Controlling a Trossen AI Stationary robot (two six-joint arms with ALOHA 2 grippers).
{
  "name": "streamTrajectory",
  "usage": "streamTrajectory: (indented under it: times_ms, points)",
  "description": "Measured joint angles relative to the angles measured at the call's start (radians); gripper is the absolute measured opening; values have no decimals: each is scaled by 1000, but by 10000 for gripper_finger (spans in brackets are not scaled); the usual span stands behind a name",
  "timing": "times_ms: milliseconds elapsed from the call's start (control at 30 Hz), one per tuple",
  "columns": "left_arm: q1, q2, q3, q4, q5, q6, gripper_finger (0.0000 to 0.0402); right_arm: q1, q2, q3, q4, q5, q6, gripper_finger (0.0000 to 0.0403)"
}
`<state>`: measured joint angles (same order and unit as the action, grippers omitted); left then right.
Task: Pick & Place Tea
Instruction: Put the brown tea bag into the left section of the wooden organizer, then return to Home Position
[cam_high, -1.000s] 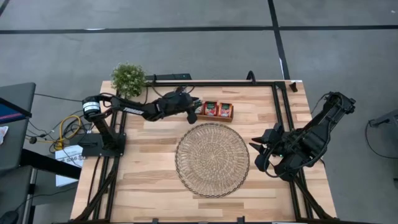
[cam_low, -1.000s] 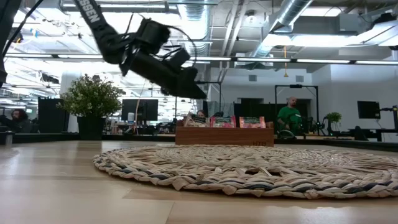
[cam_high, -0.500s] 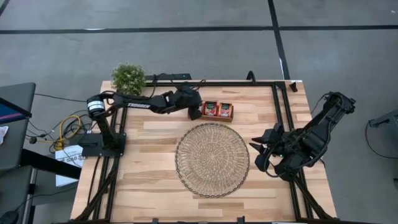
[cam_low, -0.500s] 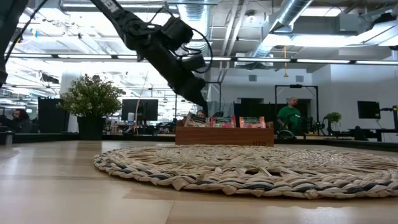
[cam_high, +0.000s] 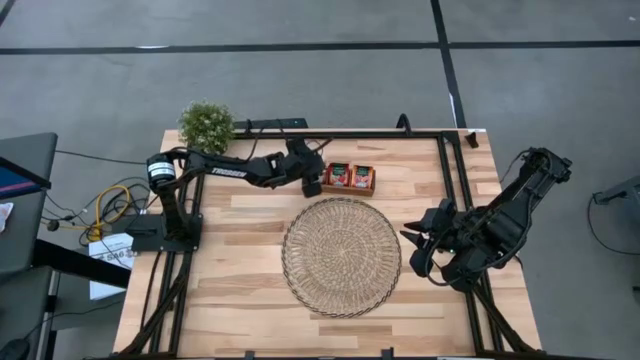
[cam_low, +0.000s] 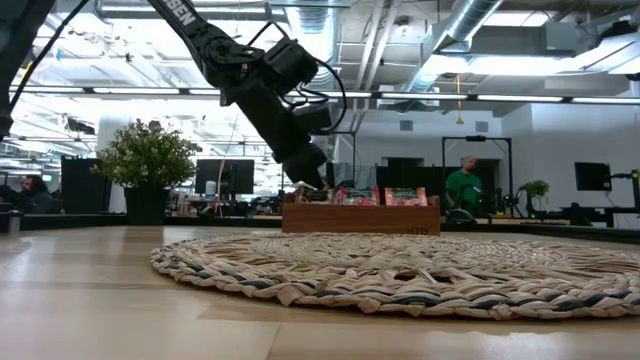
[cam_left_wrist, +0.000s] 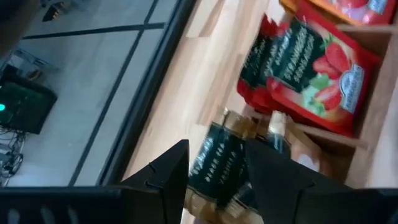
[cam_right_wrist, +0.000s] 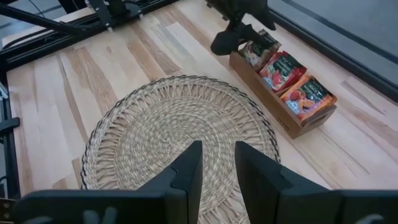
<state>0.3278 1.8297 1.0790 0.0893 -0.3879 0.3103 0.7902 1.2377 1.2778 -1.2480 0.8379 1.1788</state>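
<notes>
The left gripper (cam_high: 312, 186), fingers parted around a green sachet (cam_left_wrist: 219, 163) at the tray (cam_high: 350, 189) end, could snag neighbouring red sachets (cam_left_wrist: 305, 71); right fingers slightly apart, empty.

Even, bright overhead light; ceiling strip lamps (cam_low: 520, 97) glare in the low view; close red sachets (cam_left_wrist: 311, 74) blur.

One woven mat (cam_high: 341, 257), one wooden tray (cam_high: 350, 189), one potted plant (cam_high: 207, 125), two arms
</notes>
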Motion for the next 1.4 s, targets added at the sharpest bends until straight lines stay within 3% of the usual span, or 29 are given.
streamTrajectory:
  times_ms: [167, 333, 467, 567, 733, 833, 1000, 1167, 1400]
  points:
    - [-14, 0, 0, 1, -46, 34, 152, -2, 0, 0, 0, 0, -1, 85]
    - [-28, -19, 13, 31, -218, 46, 152, -2, 0, 0, 0, 0, -1, 85]
    - [-43, -84, 81, -97, -297, 24, 152, -2, 0, 0, -2, 0, -9, 85]
    - [-60, -169, 130, -295, -231, -132, 151, 8, 0, 0, -16, 0, -9, 85]
    - [-59, -353, 137, -536, 161, -435, 151, 50, -8, 0, -131, 1, 62, 85]
    - [-69, -452, 123, -625, 274, -523, 151, 78, -29, 0, -201, 20, 120, 85]
    - [-117, -589, 116, -748, 289, -614, 151, 134, -95, 0, -210, 120, 122, 85]
    - [-205, -704, 116, -768, 275, -643, 151, 185, -186, 0, -202, 200, 68, 85]
    - [-322, -804, 116, -769, 194, -644, 151, 192, -298, 0, -111, 302, -110, 85]
